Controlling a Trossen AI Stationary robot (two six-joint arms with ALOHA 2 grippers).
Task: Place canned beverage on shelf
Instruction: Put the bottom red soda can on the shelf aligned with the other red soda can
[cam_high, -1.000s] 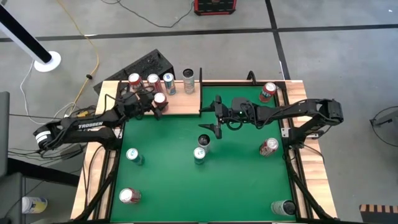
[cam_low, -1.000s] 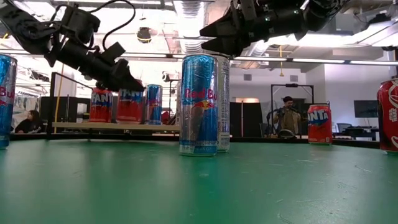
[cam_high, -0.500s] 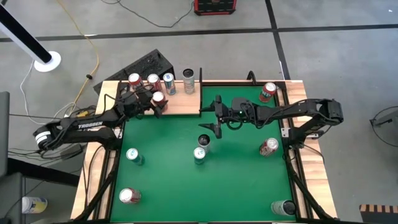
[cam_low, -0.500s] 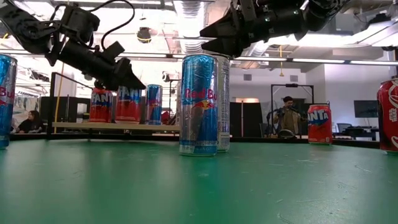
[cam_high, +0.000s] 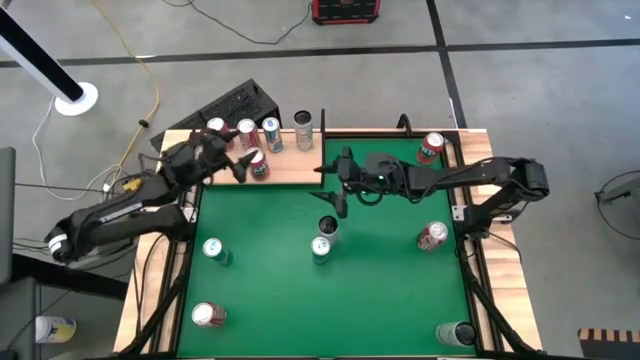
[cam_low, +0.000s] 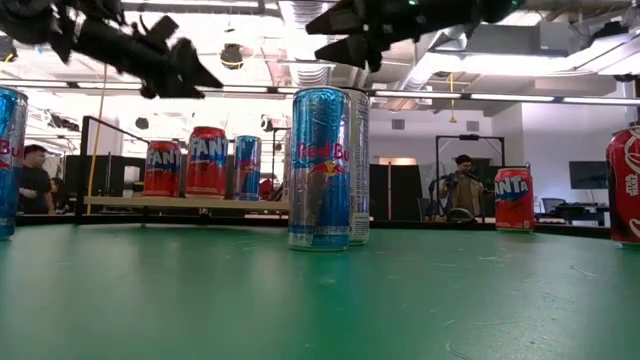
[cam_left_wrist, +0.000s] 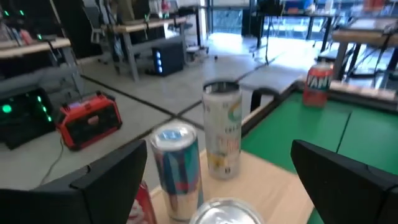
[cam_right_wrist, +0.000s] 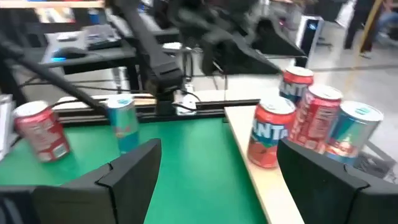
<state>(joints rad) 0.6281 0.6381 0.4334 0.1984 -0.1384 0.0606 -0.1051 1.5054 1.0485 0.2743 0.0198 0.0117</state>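
Note:
The shelf (cam_high: 285, 165) is a pale-wood board at the table's far left. Several cans stand upright on it; the nearest is a red Fanta can (cam_high: 258, 166), which also shows in the low view (cam_low: 208, 160). My left gripper (cam_high: 238, 162) is open and empty, raised above the shelf just left of that can (cam_low: 185, 65). My right gripper (cam_high: 335, 187) is open and empty, held high near the table's middle (cam_low: 345, 35), just beyond a dark-topped can (cam_high: 327, 227) and a Red Bull can (cam_low: 320, 165).
More cans stand on the green felt: two at the near left (cam_high: 214, 250) (cam_high: 208, 316), two at the middle (cam_high: 320, 249), two at the right (cam_high: 432, 237) (cam_high: 430, 148) and one at the near right corner (cam_high: 455, 333). A black post (cam_high: 322, 150) stands at the shelf's right end.
My left gripper has risen from the Fanta can on the shelf and drawn back toward the table's left edge; the can stays upright on the board. My right gripper has risen a little and shifted slightly toward the shelf.

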